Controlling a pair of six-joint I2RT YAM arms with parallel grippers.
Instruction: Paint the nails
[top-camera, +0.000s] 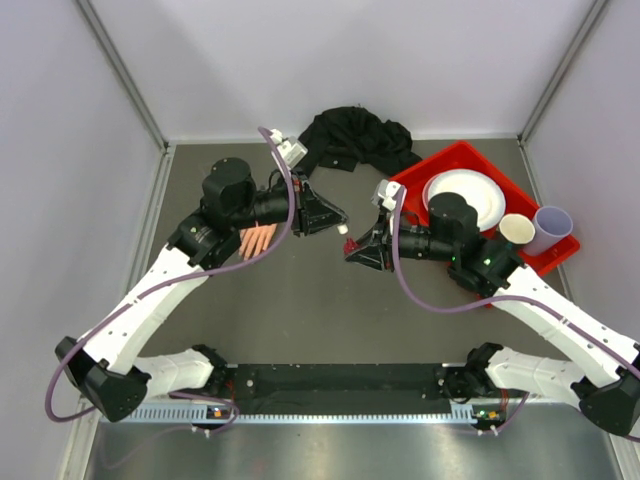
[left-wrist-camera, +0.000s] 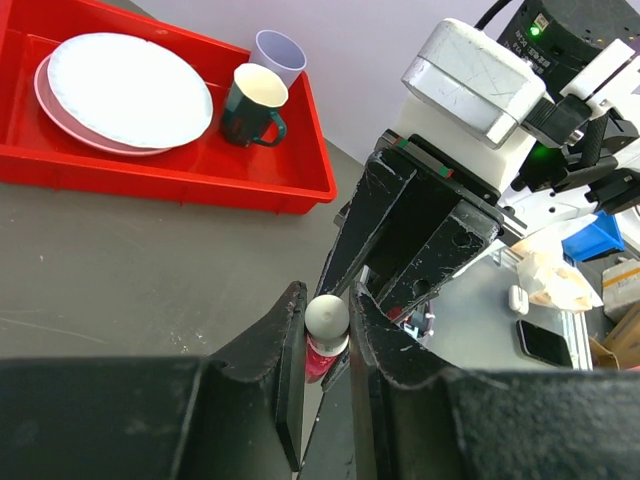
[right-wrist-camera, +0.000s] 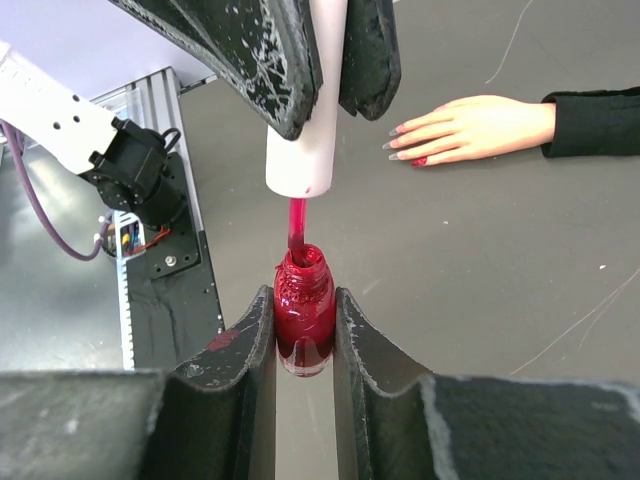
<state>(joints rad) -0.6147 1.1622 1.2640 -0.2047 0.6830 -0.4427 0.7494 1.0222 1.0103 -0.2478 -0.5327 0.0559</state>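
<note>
My right gripper (right-wrist-camera: 303, 300) is shut on the small red polish bottle (right-wrist-camera: 304, 315), holding it upright above the table. My left gripper (left-wrist-camera: 327, 300) is shut on the white cap (left-wrist-camera: 327, 316). The cap (right-wrist-camera: 305, 100) hangs just above the bottle, and its red brush stem (right-wrist-camera: 297, 225) reaches into the bottle's neck. The peach mannequin hand (right-wrist-camera: 470, 130) with its black sleeve (right-wrist-camera: 595, 120) lies flat on the table, away from both grippers. Its nails (right-wrist-camera: 388, 146) look pale grey, and one fingertip (right-wrist-camera: 420, 161) shows red. From above, the hand (top-camera: 258, 240) sits under the left arm.
A red tray (top-camera: 520, 190) at the back right holds stacked plates (top-camera: 470, 195), a mug (top-camera: 517, 230) and a lilac cup (top-camera: 552, 225). A black cloth (top-camera: 360, 138) lies at the back wall. A black rail (top-camera: 340, 380) runs along the near edge between the arm bases.
</note>
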